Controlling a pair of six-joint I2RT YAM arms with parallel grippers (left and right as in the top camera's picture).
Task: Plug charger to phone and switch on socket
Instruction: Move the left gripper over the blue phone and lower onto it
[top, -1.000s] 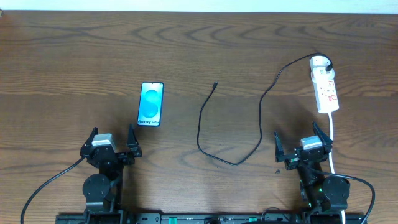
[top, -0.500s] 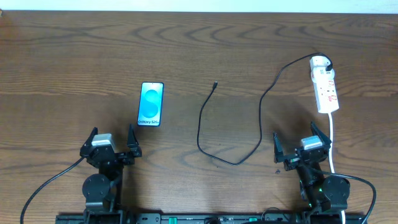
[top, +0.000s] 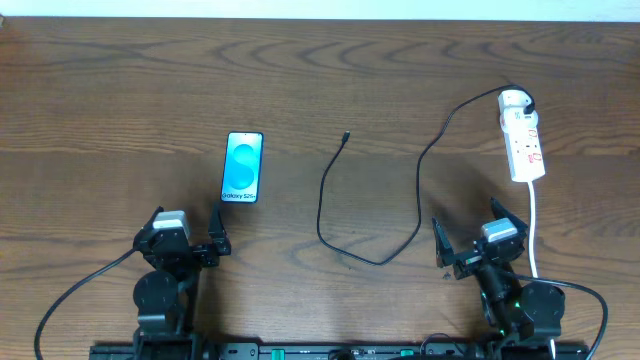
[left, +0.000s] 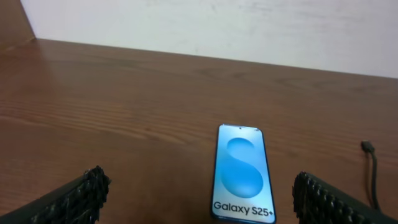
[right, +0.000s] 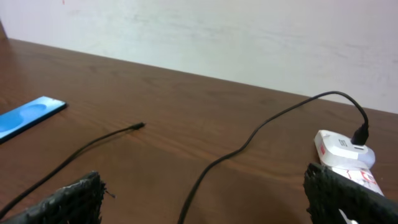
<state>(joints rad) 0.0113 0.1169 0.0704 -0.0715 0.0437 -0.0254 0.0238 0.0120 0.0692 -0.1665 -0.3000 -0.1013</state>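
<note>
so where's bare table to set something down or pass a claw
Bare table: the far strip beyond the phone, everything left of it, and the gap between phone and charger. Crowded on the right: the charger loops up to the socket, whose white cord runs back past the right claw.

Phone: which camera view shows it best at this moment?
The left wrist view. The phone lies close ahead, whole, with "Galaxy S25+" readable. The overhead view shows it whole but small, its lettering barely legible. The right wrist view catches only a blue sliver at the picture's left edge.
</note>
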